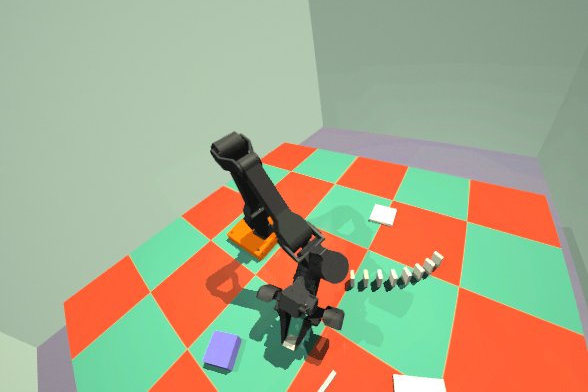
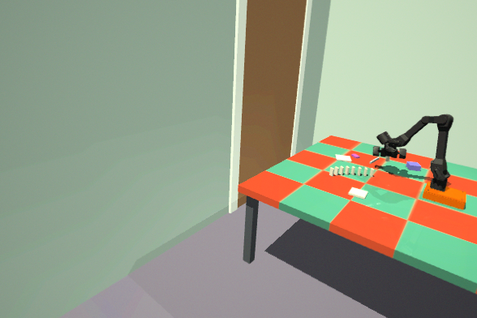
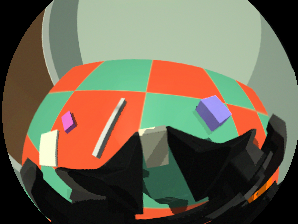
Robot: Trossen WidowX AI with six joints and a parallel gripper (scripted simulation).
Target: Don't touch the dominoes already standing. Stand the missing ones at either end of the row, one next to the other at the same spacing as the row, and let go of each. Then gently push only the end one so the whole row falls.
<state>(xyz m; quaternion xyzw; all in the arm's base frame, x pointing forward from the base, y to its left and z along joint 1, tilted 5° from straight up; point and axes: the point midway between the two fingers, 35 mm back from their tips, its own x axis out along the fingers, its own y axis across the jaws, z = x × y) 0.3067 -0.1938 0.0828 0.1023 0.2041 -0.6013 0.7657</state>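
Note:
Several cream dominoes (image 1: 393, 277) (image 2: 347, 170) stand upright in a curved row on the checkered table; the row does not show in the wrist view. My gripper (image 1: 291, 340) (image 3: 152, 132) is shut on a cream domino (image 1: 289, 343) (image 2: 387, 159) (image 3: 157, 149). It holds that domino above the table, away from the row, to the left of and nearer the camera than the row's left end in the top view. The wrist view shows the domino's broad face between the black fingertips. No other loose domino can be made out.
A purple block (image 1: 221, 350) (image 2: 413, 165) (image 3: 214, 114), a white stick (image 1: 327, 381) (image 3: 109, 128) and a magenta block (image 2: 355, 156) (image 3: 69, 122) lie around the gripper's side. One white slab (image 1: 383, 215) (image 2: 358, 193) lies behind the row, another (image 1: 419, 384) (image 3: 49, 148) in front.

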